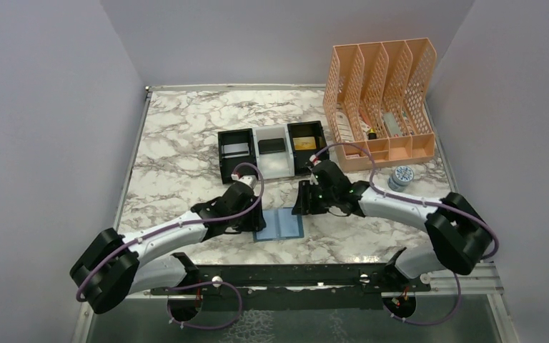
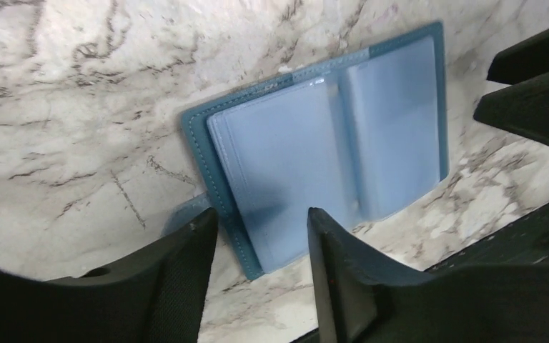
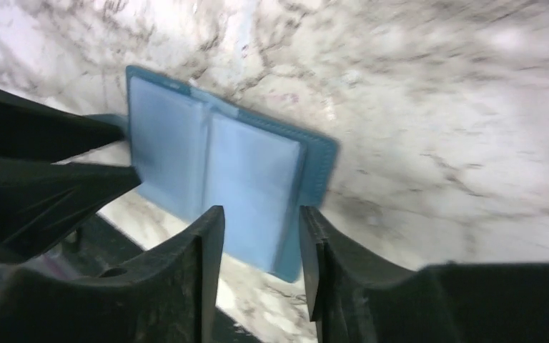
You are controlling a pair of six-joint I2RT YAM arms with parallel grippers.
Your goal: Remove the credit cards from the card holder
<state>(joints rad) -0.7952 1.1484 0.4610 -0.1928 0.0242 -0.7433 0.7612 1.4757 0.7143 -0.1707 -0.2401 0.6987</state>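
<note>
One card holder (image 1: 279,224), long axis left-right.

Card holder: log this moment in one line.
card holder: open flat on table, looks empty | tray: holds three cards | left gripper: open, at its edge | right gripper: open, over it

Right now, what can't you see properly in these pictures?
- Card holder pockets: blurred in the right wrist view and plain blue in the left wrist view, so it is unclear whether a card is inside.
- Its left edge, top view: covered by the left pincer.
- Small things in the orange organizer, top view: too small to name.
- Round tin label, top view: too small to read.
</note>
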